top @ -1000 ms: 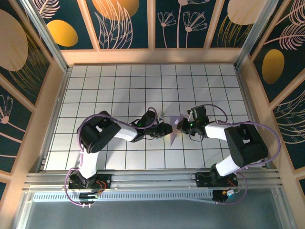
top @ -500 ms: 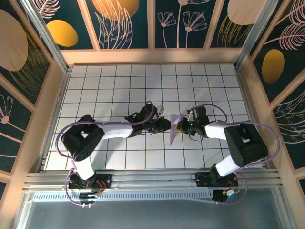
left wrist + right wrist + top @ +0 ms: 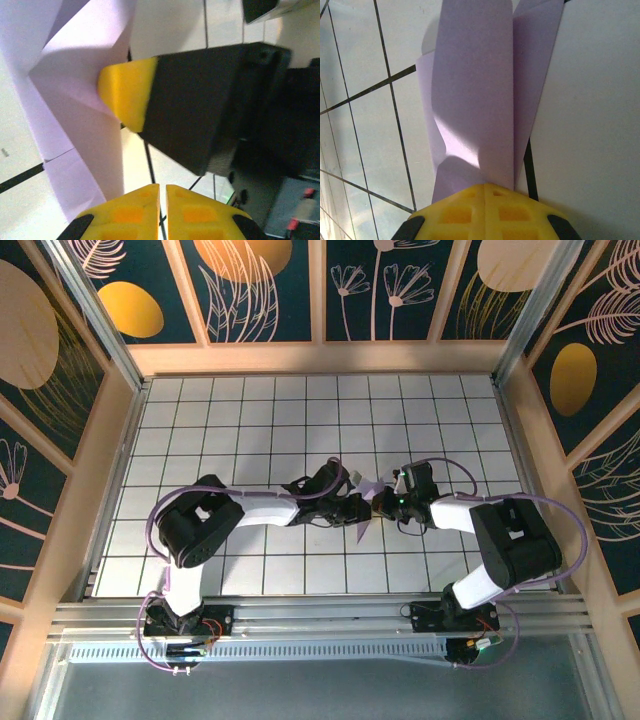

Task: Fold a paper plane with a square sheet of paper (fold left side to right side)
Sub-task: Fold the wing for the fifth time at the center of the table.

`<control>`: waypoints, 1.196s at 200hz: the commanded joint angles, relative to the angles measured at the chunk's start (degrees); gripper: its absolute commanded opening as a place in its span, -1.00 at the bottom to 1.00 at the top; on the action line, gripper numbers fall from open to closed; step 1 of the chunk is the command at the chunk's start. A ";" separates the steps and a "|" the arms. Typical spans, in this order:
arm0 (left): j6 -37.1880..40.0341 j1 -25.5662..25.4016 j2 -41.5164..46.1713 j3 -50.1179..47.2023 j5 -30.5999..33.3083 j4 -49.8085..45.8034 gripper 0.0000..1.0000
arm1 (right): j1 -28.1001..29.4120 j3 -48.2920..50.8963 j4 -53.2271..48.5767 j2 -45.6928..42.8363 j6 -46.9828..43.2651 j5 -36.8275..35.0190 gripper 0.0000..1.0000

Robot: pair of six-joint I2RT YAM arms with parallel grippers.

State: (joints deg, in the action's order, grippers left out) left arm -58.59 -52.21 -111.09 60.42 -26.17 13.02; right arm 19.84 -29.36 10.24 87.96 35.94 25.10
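Both arms have met mid-worktop (image 3: 250, 430), and the sheet of paper (image 3: 472, 95) sits right between the two hands, standing up off the white tiles rather than lying flat. The right hand (image 3: 485, 197) is clenched on it: the lavender layers run straight out from between its yellow fingertips, two flaps fanning apart just ahead of them. The left hand (image 3: 163, 207) has its pads pressed nearly together beside the paper's lower edge; whether a layer is actually caught between them, I can't tell from here. This looks like the left-over-right fold in progress. To do it well, the right hand should act as a fixed anchor while the left carries its side across. The edges need to meet before anything gets pressed, then the crease should be run flat against the worktop. It's thin matte paper, already creased into angled flaps with a sharp inward corner. It bows softly where it's unsupported, so it will likely buckle if pushed rather than led. The glossy tiles under it look slick, so expect sliding.
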 commanded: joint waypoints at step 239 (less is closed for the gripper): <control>-4.03 -1.23 -1.68 -5.93 0.85 1.42 -0.80 | 0.97 -0.16 -4.61 2.93 -1.19 -1.90 -1.00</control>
State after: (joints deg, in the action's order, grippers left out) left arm -61.17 -52.95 -112.90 55.48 -26.09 15.68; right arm 19.99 -29.65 10.28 88.36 35.92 25.19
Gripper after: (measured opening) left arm 0.099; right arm 0.050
